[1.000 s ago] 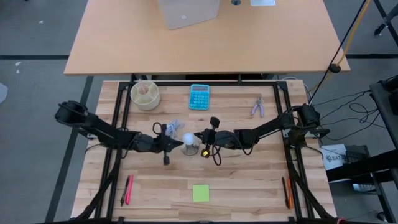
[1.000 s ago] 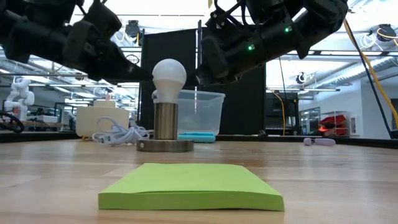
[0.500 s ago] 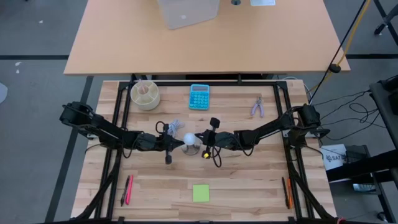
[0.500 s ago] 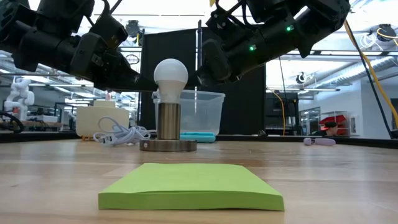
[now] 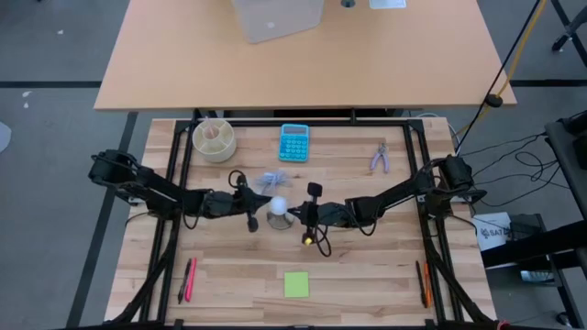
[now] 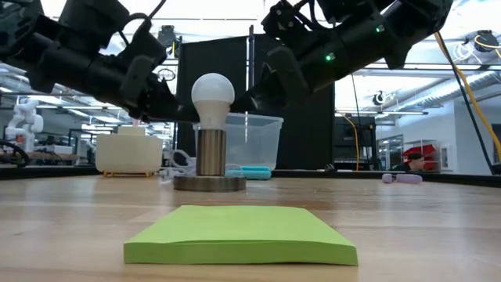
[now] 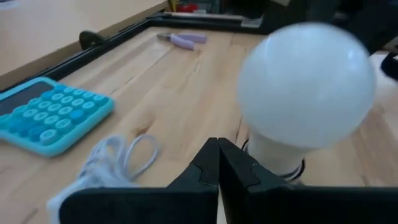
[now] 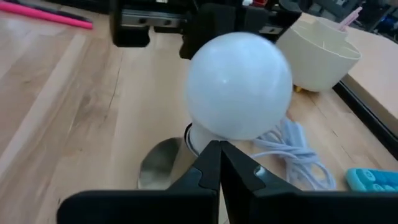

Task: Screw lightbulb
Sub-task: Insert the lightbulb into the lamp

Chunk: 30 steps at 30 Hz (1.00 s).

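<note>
The white lightbulb (image 5: 278, 204) stands upright with its base in the metal socket (image 6: 209, 153), whose round disc (image 6: 209, 182) rests on the table. My left gripper (image 5: 260, 209) is shut just to the bulb's left; in the left wrist view (image 7: 218, 144) the bulb (image 7: 308, 87) is close ahead. My right gripper (image 5: 293, 213) is shut just to the bulb's right; in the right wrist view (image 8: 219, 146) its tips point at the bulb's neck (image 8: 202, 138). My left gripper's shut tips lie level beside the bulb's neck (image 7: 273, 155), coming from the table's left; I cannot tell whether they touch it. My right gripper's shut tips lie level at the bulb's neck from the table's right; I cannot tell whether they touch it.
A white cable (image 5: 269, 181) lies just beyond the socket. A blue calculator (image 5: 294, 142), a cream bowl (image 5: 214, 138) and a purple tool (image 5: 381, 158) lie at the far side. A green sticky pad (image 5: 296, 283) and pens (image 5: 188, 278) lie near the front edge.
My left gripper has moved a little toward the far edge and my right gripper a little toward the near edge, both staying beside the bulb. The white cable has shifted toward the table's right and far side. The bulb stays upright in the socket.
</note>
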Each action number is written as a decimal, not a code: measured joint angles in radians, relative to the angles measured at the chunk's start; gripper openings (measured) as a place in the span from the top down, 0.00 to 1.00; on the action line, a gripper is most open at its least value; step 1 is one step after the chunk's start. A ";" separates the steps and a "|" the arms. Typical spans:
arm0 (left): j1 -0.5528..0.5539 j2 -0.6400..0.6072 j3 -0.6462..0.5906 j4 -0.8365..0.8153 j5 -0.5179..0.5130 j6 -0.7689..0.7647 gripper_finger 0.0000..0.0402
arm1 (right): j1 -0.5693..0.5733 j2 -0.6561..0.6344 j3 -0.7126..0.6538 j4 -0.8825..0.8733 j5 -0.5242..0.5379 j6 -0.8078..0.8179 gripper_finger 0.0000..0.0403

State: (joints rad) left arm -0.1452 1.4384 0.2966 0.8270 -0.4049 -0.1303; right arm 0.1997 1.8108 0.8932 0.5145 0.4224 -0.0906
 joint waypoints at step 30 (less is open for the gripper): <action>-0.133 -0.181 0.000 -0.119 -0.036 0.091 1.00 | -0.042 -0.006 0.000 0.056 0.070 -0.007 1.00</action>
State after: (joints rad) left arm -0.2777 1.2570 0.2970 0.7082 -0.4405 -0.0395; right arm 0.1574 1.8046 0.8936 0.5701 0.4923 -0.0979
